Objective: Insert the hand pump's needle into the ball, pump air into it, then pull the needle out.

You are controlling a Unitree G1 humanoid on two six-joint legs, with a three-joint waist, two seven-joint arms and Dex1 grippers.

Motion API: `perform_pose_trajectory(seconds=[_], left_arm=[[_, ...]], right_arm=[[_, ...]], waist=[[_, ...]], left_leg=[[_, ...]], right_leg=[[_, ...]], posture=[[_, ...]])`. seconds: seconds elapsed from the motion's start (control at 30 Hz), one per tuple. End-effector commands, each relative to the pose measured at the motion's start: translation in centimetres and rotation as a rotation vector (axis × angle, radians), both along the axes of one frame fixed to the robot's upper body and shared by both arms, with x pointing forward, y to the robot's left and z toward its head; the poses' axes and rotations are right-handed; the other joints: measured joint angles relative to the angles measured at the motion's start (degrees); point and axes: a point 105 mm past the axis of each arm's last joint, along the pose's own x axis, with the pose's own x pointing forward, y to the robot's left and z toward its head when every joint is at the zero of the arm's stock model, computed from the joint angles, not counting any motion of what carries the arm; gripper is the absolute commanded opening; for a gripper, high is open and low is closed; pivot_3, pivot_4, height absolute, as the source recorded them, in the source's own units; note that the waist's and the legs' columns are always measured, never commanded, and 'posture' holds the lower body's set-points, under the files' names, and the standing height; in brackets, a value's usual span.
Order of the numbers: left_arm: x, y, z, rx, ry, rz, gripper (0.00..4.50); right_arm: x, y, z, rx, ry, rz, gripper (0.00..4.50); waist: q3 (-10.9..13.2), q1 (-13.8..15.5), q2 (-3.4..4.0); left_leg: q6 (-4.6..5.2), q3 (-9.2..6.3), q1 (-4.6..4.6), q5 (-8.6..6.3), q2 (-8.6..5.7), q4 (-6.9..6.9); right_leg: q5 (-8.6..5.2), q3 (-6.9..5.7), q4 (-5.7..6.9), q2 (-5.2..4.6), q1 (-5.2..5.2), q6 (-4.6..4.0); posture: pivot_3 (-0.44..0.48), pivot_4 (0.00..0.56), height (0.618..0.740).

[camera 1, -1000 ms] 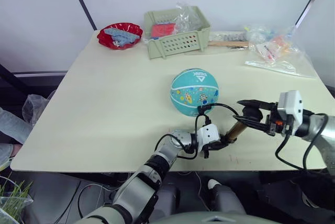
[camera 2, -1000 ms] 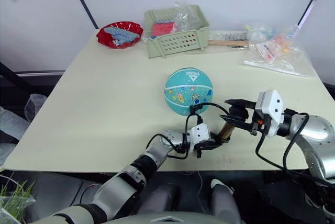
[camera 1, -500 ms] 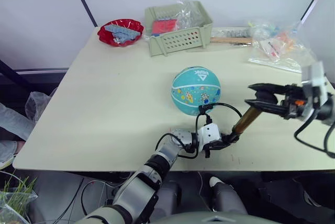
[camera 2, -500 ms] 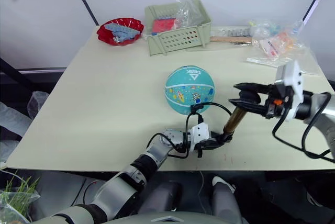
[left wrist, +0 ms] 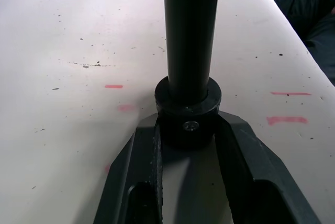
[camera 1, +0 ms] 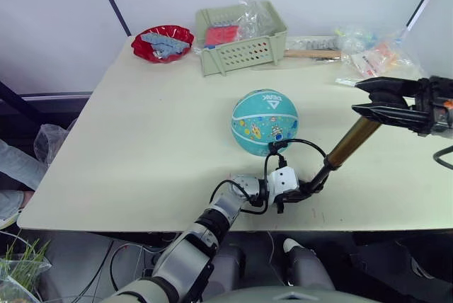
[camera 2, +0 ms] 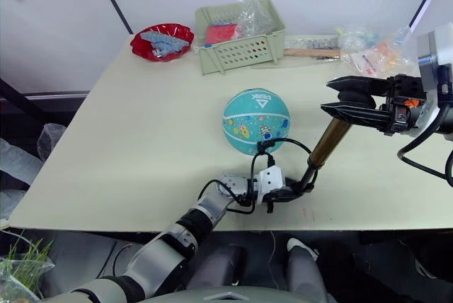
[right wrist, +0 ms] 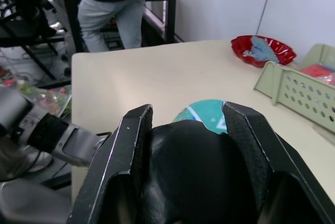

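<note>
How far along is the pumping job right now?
Done: the hose already runs from the hand pump to the ball; the needle itself is too small to see. In hand: the left hand clamps the pump's base on the table while the right hand holds the handle with the pump extended. Left: finish pumping, then pull the needle out.

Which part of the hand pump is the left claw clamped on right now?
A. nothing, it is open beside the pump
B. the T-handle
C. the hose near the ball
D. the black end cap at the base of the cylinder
D: in the left wrist view the left claw has its fingers pressed on either side of the black end cap of the hand pump, low by the table.
</note>
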Motion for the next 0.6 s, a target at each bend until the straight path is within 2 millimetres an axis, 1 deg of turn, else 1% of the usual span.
perform_pose_trajectory(seconds=[0.03, 0.07, 0.13, 0.2, 0.33, 0.37, 0.43, 0.53, 0.6], left_arm=[[-2.3, 3.2, -5.4, 0.184, 0.153, 0.026, 1.05], [-2.3, 3.2, -5.3, 0.184, 0.152, 0.025, 1.05], [-2.2, 3.2, -5.3, 0.184, 0.150, 0.026, 1.05], [-2.2, 3.2, -5.3, 0.185, 0.149, 0.028, 1.05], [-2.2, 3.1, -5.3, 0.184, 0.152, 0.032, 1.05], [-2.1, 3.2, -5.3, 0.184, 0.154, 0.034, 1.05], [-2.1, 3.2, -5.3, 0.184, 0.154, 0.035, 1.05], [-2.1, 3.2, -5.2, 0.184, 0.155, 0.035, 1.05], [-2.0, 3.2, -5.2, 0.184, 0.155, 0.034, 1.05]], right_arm=[[0.8, 0.9, -5.0, -0.055, 0.033, -0.038, 1.67], [0.8, 1.1, -6.3, -0.078, 0.034, -0.038, 1.67], [1.2, 1.4, -7.8, -0.055, 0.050, -0.067, 1.67], [1.2, 1.7, -9.7, -0.071, 0.058, -0.075, 1.67], [1.4, 1.9, -12.2, -0.073, 0.064, -0.099, 1.67], [1.5, 1.9, -13.4, -0.100, 0.068, -0.110, 1.67], [1.5, 1.9, -14.9, -0.127, 0.074, -0.124, 1.67], [1.7, 1.8, -14.8, -0.088, 0.070, -0.149, 1.67], [1.9, 1.9, -13.0, -0.034, 0.047, -0.133, 1.67]], waist=[[-0.08, -0.04, -0.01], [-0.25, -0.08, -0.14], [-0.43, -0.20, -0.30], [-0.64, -0.53, -0.42], [-0.85, -0.70, -0.51], [-0.89, -0.73, -0.54], [-1.00, -0.77, -0.61], [-1.00, -0.82, -0.62], [-0.99, -0.83, -0.58]], left_leg=[[0.00, 0.00, 0.01, 0.00, 0.00, -0.01], [0.00, 0.01, 0.04, 0.00, 0.01, -0.01], [-0.01, 0.01, 0.15, 0.00, 0.11, -0.05], [-0.02, 0.02, 0.28, 0.00, 0.16, -0.06], [-0.02, 0.02, 0.34, 0.00, 0.14, -0.07], [-0.02, 0.03, 0.35, 0.00, 0.13, -0.07], [-0.02, 0.02, 0.37, 0.00, 0.12, -0.07], [-0.02, 0.01, 0.41, 0.00, 0.12, -0.06], [-0.02, 0.00, 0.41, 0.00, 0.11, -0.06]], right_leg=[[-0.01, 0.00, 0.00, 0.00, 0.00, 0.01], [-0.01, 0.02, 0.00, 0.02, 0.01, 0.02], [-0.03, 0.03, 0.01, 0.04, 0.08, 0.05], [-0.03, 0.03, 0.01, 0.06, 0.21, 0.05], [-0.03, 0.03, 0.01, 0.18, 0.25, 0.05], [-0.03, 0.04, 0.01, 0.17, 0.25, 0.05], [-0.03, 0.04, 0.01, 0.18, 0.26, 0.05], [-0.03, 0.04, 0.01, 0.17, 0.32, 0.05], [-0.03, 0.04, 0.01, 0.17, 0.32, 0.05]], posture=[[0.000, 0.150, 0.740], [0.000, 0.150, 0.740], [0.000, 0.150, 0.740], [0.000, 0.150, 0.740], [0.000, 0.150, 0.740], [0.000, 0.150, 0.740], [0.000, 0.150, 0.740], [0.000, 0.150, 0.740], [0.000, 0.150, 0.740]])
